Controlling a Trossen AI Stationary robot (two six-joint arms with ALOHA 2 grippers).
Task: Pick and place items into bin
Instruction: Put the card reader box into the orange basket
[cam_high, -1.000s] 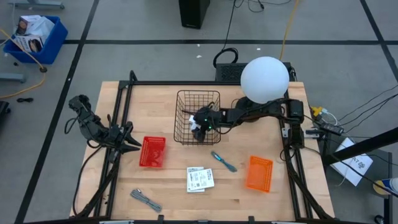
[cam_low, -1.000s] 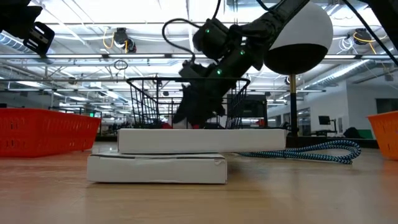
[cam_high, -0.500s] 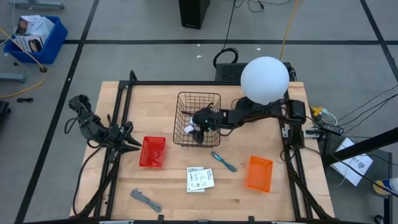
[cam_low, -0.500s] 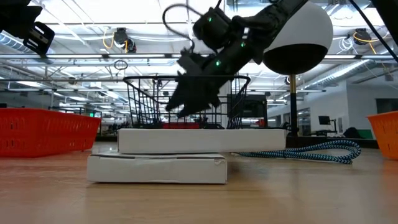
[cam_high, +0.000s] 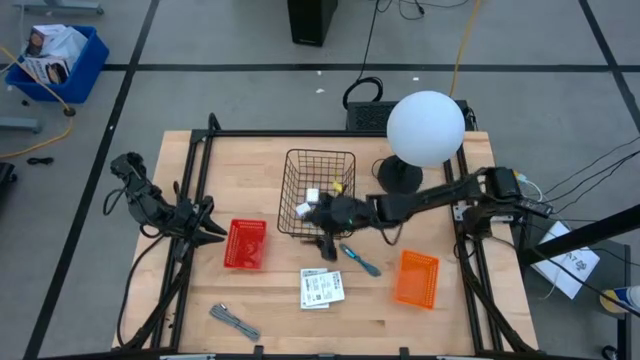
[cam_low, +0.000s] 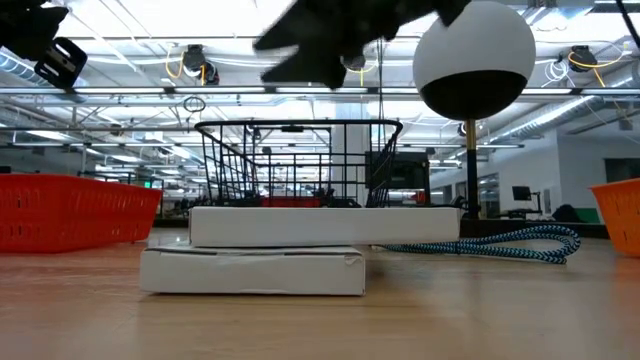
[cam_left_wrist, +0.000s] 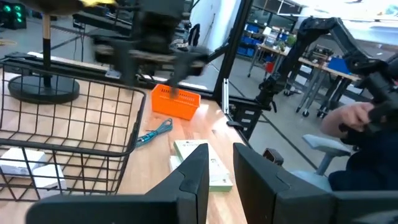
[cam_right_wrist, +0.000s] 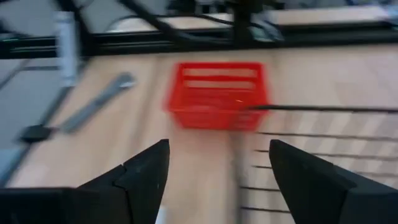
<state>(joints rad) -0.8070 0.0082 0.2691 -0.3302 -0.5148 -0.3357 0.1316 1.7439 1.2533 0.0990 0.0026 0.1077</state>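
Note:
The black wire bin (cam_high: 318, 190) stands mid-table; two small white blocks (cam_high: 306, 202) lie in it. My right gripper (cam_high: 326, 238) hovers open and empty over the bin's near edge, high above the table and blurred in the low view (cam_low: 320, 40). White card packets (cam_high: 322, 287) lie stacked flat toward the near edge. The bundled teal cord (cam_high: 358, 258) lies beside them, and the grey metal tool (cam_high: 235, 322) lies near the near-left corner. My left gripper (cam_high: 208, 226) waits at the table's left, its fingers (cam_left_wrist: 194, 180) a narrow gap apart.
A red basket (cam_high: 245, 243) sits left of the bin and an orange basket (cam_high: 418, 277) toward the near right. A lamp with a white globe (cam_high: 425, 128) stands behind the bin on the right. A person (cam_left_wrist: 367, 124) sits beyond the table.
My right gripper has risen out of the wire bin and drawn back toward the table's near edge, moving quickly, as its blur shows. The white blocks that it covered now lie uncovered in the bin.

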